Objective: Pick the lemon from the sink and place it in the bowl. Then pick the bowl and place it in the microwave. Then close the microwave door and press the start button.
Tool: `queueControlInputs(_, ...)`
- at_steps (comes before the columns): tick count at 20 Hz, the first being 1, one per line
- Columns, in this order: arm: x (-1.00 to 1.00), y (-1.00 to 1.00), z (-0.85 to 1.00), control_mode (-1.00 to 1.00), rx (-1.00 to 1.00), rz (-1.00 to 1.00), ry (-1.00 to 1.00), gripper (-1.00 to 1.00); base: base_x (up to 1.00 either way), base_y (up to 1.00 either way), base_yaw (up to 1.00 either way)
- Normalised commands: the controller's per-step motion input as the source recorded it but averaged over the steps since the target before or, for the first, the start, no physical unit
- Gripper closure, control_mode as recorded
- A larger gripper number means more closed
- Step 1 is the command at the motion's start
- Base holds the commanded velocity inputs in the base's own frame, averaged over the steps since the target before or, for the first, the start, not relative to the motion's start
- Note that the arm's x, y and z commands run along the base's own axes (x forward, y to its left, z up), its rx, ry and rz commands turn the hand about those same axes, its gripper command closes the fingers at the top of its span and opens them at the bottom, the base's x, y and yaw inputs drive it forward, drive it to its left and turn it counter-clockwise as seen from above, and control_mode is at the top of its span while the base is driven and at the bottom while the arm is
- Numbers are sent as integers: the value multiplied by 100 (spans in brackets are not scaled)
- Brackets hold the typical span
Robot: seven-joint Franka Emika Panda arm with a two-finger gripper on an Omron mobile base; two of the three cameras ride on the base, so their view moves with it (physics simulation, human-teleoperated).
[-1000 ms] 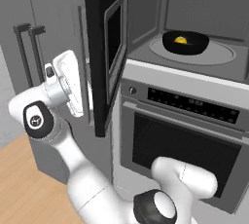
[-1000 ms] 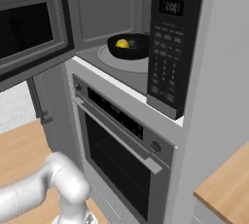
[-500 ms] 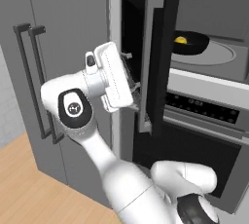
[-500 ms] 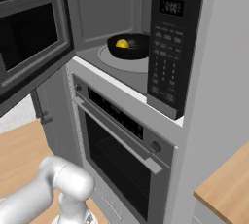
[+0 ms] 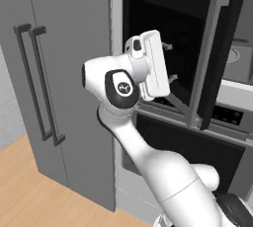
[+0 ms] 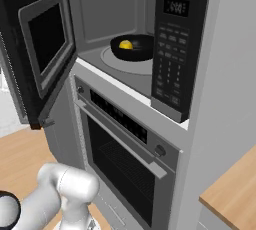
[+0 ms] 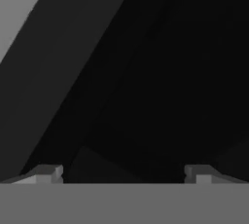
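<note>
Two steps done by the look of it: lemon (image 6: pixel 126 44) sits in the bowl (image 6: pixel 134 48) inside the microwave (image 6: pixel 145 39); gripper (image 5: pixel 169 63), fingers spread and empty, faces the half-open door's (image 6: pixel 42 49) outer side to shut it.

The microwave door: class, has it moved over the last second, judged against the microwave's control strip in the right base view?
Yes. The microwave door has swung toward the control strip, partway closed.

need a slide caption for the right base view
Lemon in the black bowl on the turntable of the microwave, its door half open above the oven.
</note>
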Motion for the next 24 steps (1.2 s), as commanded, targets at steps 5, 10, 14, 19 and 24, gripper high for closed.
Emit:
queueControlInputs(5, 6, -82, 2, -100, 14, 9, 0, -100, 0, 0, 0)
queueControlInputs(10, 52, -72, 0, -100, 21, 20, -3, -100, 0, 0, 0)
queueControlInputs(14, 44, -73, 0, -100, 21, 22, -1, -100, 0, 0, 0)
queueControlInputs(19, 49, -64, 0, -100, 19, 22, 0, -100, 0, 0, 0)
queueControlInputs(24, 50, -53, 0, -100, 13, 18, 0, -100, 0, 0, 0)
